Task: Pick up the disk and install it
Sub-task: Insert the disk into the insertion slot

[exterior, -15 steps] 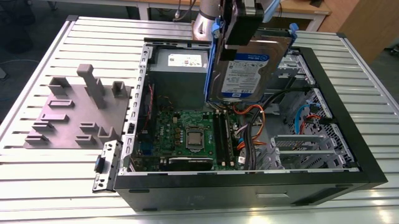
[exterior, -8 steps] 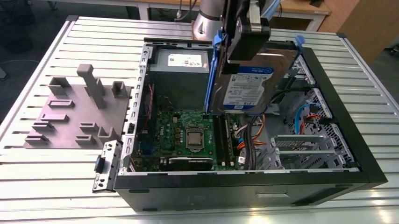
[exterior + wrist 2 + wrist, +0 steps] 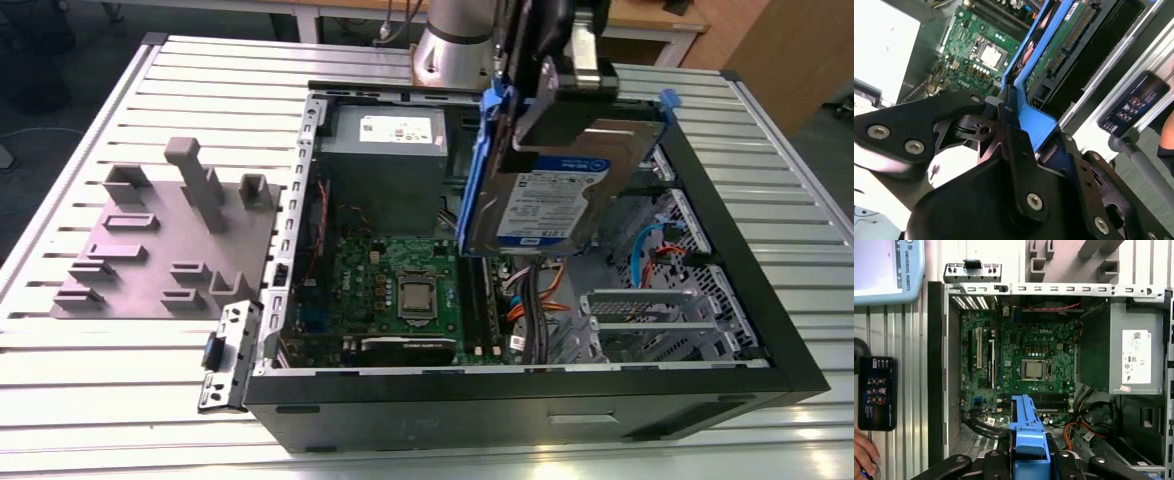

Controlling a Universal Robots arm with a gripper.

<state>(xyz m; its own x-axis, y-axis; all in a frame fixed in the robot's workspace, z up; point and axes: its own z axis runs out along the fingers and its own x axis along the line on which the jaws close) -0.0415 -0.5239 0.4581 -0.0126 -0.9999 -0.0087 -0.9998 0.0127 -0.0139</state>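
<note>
1. Fingers first: the black gripper [image 3: 1019, 125] has its fingers [image 3: 1006, 117] clamped together on the blue plastic carrier frame of the flat silver hard drive, i.e. the disk [image 3: 554, 195]. In both wrist views you can see the blue frame edge pinched right in the middle of the black linkage [image 3: 1029, 440]. Grabbing the frame rather than the bare drive makes sense to me, it keeps pressure off the circuit board side.

2. The disk is up in the air, upper centre-right of the exterior view, hanging nearly on edge with its white-and-blue label facing the camera. It's tilted, not flat, I'd guess so it can be lined up with a bay instead of dropped onto anything.

3. Right below it sits the open black desktop computer case [image 3: 747, 300], lying on its side with the panel off so the arm can reach straight in. The green motherboard [image 3: 400, 290] takes the middle of the frame, and the grey metal power supply box with a white sticker [image 3: 387, 155] is above it.

4. Left side of the exterior view: a grey moulded parts fixture [image 3: 160, 240] on the slatted aluminium table [image 3: 80, 400].

5. In the first wrist view, lower left, a dark phone-like handset [image 3: 876, 392] lies on the table with a person's hand [image 3: 864, 457] just beside it, keeping clear of the case.
</note>
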